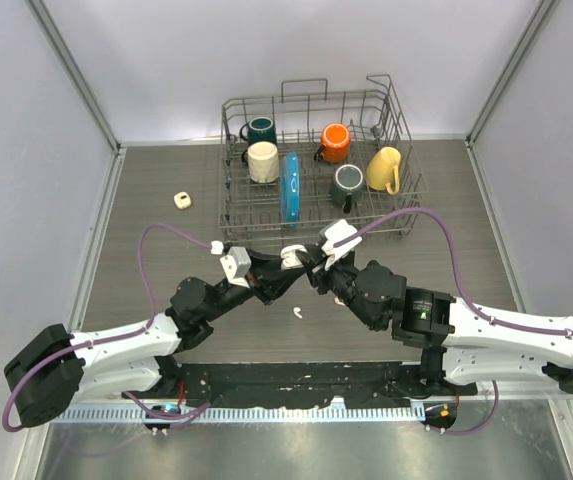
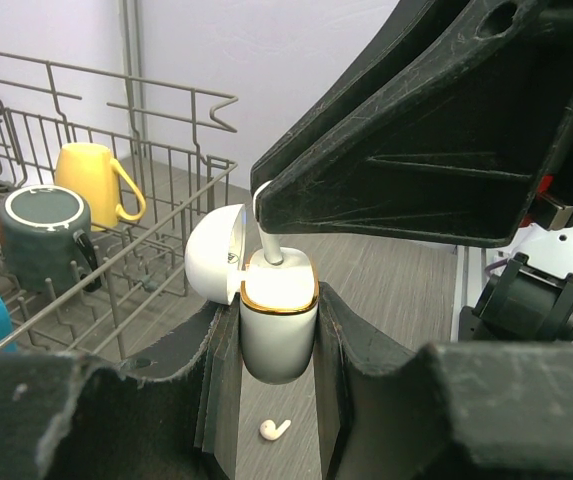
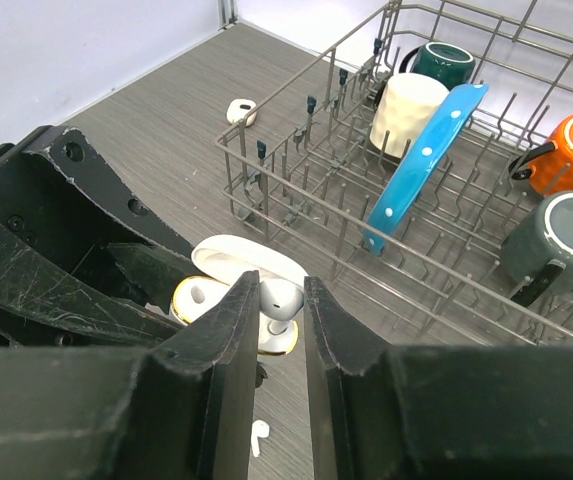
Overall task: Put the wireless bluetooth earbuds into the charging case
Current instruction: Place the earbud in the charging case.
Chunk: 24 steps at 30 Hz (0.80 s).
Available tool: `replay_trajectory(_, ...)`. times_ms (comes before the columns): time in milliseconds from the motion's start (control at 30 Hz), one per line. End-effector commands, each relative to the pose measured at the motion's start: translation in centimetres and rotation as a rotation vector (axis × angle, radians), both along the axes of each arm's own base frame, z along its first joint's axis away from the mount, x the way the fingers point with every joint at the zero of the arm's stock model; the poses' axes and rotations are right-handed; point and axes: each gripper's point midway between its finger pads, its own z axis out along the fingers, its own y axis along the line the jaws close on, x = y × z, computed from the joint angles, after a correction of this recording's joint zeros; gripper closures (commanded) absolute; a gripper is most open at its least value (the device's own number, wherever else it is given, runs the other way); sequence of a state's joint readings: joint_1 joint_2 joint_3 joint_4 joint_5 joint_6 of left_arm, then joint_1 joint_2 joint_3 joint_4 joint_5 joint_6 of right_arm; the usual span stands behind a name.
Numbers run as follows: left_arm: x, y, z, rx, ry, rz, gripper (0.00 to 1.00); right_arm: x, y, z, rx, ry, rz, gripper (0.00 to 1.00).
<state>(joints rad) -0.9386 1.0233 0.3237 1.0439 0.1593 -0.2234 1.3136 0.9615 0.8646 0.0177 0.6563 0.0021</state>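
Observation:
A white charging case (image 2: 278,325) with a gold rim and its lid (image 2: 214,255) swung open is clamped upright in my left gripper (image 2: 278,345). My right gripper (image 3: 282,300) is shut on a white earbud (image 3: 281,297) and holds it over the case (image 3: 198,298), stem down in the right slot. The left slot looks empty. From above, both grippers meet mid-table, the left (image 1: 288,258) and the right (image 1: 314,266). A second earbud (image 1: 297,312) lies loose on the table below them and also shows in the left wrist view (image 2: 274,430).
A wire dish rack (image 1: 306,98) stands just behind the grippers. It holds a blue plate (image 1: 289,187) and dark green, cream, orange, yellow and grey mugs. A small cream object (image 1: 180,200) lies on the table left of the rack.

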Motion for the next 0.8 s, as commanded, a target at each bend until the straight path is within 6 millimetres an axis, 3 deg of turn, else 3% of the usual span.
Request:
replay_trajectory(0,0.4,1.1,4.7,-0.118,-0.099,0.056,1.0,-0.9,0.4,0.6,0.014,0.023,0.052,0.99)
replay_trajectory(567,0.6,1.3,5.0,-0.123,-0.108,0.073,1.0,-1.3,1.2,0.2,-0.039,0.023,0.087,0.96)
replay_trajectory(700,0.3,1.0,5.0,-0.117,-0.114,0.053,1.0,-1.6,1.9,0.3,-0.01,0.072,0.099,0.73)
replay_trajectory(767,0.3,0.9,4.8,-0.115,-0.11,0.051,1.0,-1.8,2.1,0.7,0.022,0.115,0.095,0.52)
